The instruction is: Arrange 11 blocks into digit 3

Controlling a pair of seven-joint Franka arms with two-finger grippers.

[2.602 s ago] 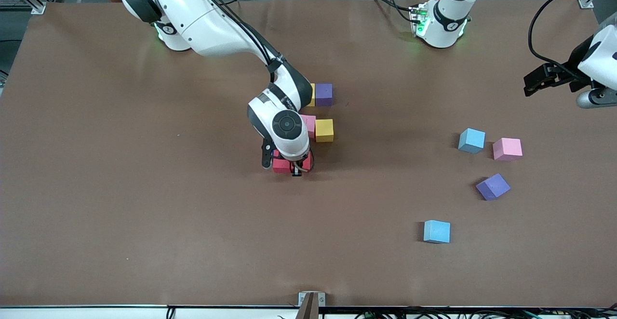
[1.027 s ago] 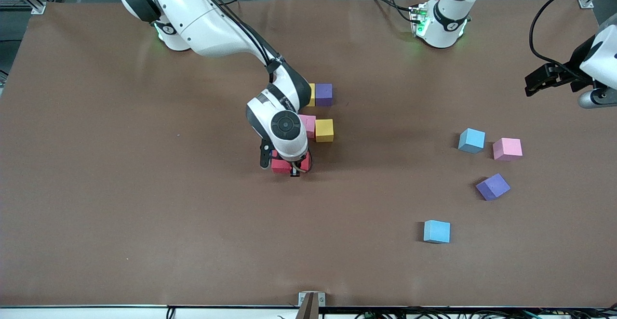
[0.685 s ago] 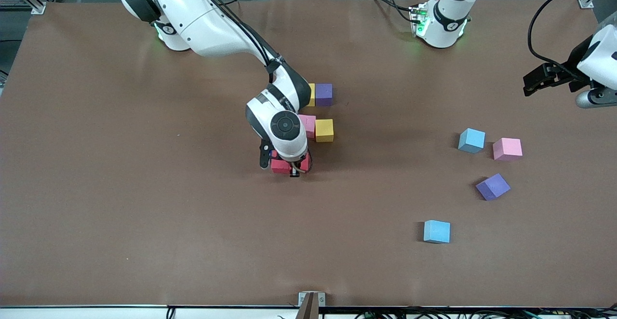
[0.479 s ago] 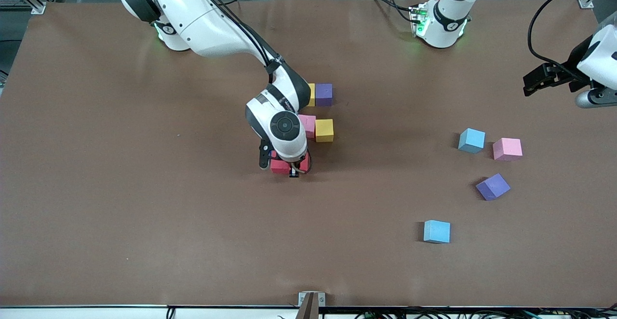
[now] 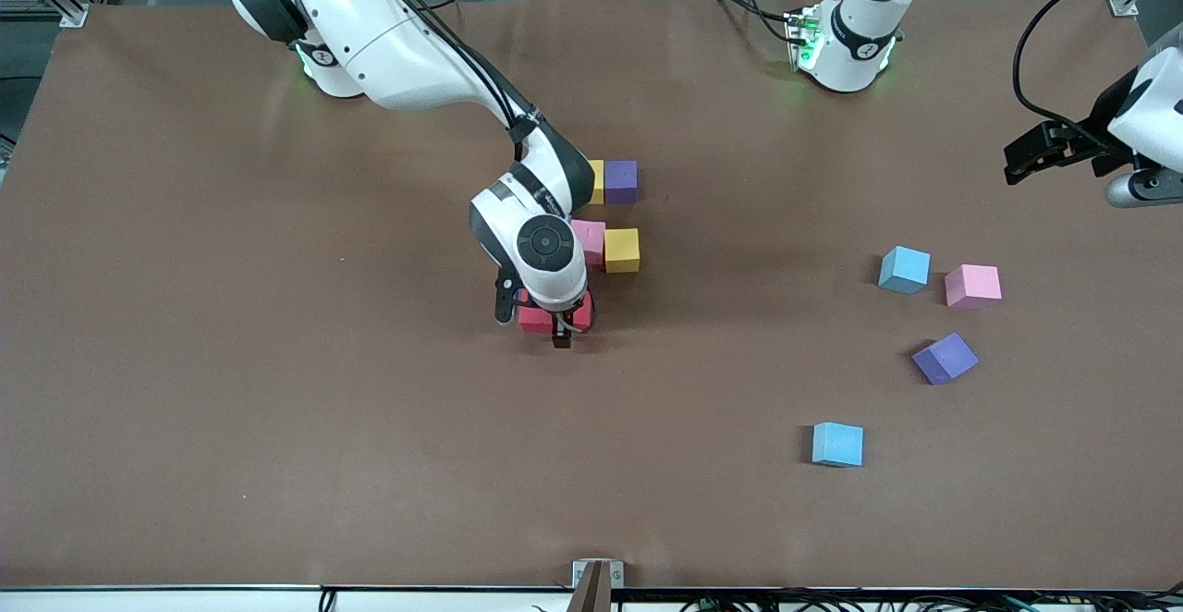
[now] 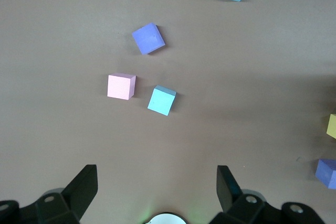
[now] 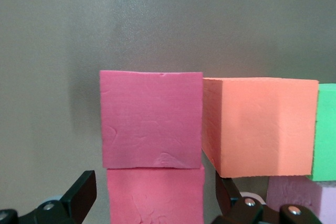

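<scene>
The right claw has just spread wide, releasing a red block on the table beside another red block in the nearest bar of the digit 3, which probably needs one more.

Four loose blocks lie toward the left arm's end: two light blue blocks, a loose purple block and a loose pink block.

In the figure I count two red, one orange block, one green block, one pink block, two yellow blocks and one purple block. The right arm hides the rest.

The left claw waits open and empty.

Red blocks mostly hidden under the right gripper, green block cut off beside it, left arm cropped

Four blocks lie toward the left arm's end.
</scene>
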